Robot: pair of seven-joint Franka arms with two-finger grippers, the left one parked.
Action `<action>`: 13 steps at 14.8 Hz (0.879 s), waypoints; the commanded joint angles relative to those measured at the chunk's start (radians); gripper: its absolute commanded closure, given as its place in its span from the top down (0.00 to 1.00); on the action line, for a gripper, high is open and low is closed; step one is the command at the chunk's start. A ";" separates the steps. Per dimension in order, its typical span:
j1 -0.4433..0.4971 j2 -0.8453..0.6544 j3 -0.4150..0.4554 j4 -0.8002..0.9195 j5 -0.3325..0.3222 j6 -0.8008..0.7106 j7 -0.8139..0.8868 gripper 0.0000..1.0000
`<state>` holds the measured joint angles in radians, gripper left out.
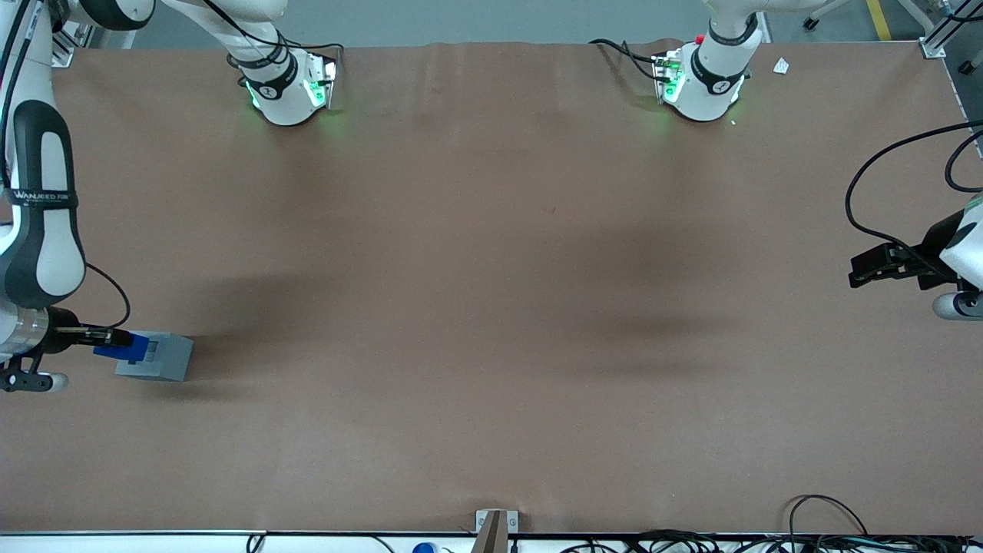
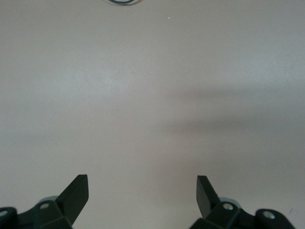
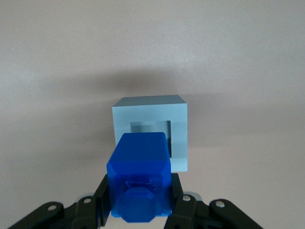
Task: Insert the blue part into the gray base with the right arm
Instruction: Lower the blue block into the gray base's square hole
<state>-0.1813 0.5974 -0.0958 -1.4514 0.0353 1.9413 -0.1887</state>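
Front view: the right arm (image 1: 38,223) is seen at the working arm's end of the bench (image 1: 491,307), reaching low over the brown surface. Its gripper (image 1: 104,336) is clamped on the blue part (image 1: 123,347), which is held above the edge of the gray base (image 1: 156,357). The gray base rests on the bench, close to the edge nearest the working arm. No other object is seen between the blue part and the gray base. The remaining bench surface around the base carries only shadows. A small white scrap (image 1: 781,66) lies well apart, toward the parked arm's end. A metal bracket (image 1: 496,522) is fixed at the bench edge nearest the camera, and loose cables (image 1: 829,530) run along that edge.

Left wrist view: only plain bench surface (image 2: 152,95) is shown; none of the task's things are visible here.

Right wrist view: the blue part (image 3: 139,176) is gripped between the black fingers (image 3: 183,207) of the gripper (image 3: 139,210). The gray base (image 3: 151,131) is seen past it, with its square recess (image 3: 150,130) open and partly overlapped by the blue part. Whether the two parts touch cannot be told.
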 commanded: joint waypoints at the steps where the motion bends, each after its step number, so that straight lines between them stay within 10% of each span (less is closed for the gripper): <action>1: -0.027 0.027 0.019 0.028 0.012 -0.002 -0.031 0.00; 13: -0.032 0.050 0.021 0.031 0.047 0.013 -0.029 0.00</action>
<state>-0.1931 0.6354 -0.0934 -1.4388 0.0577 1.9659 -0.2047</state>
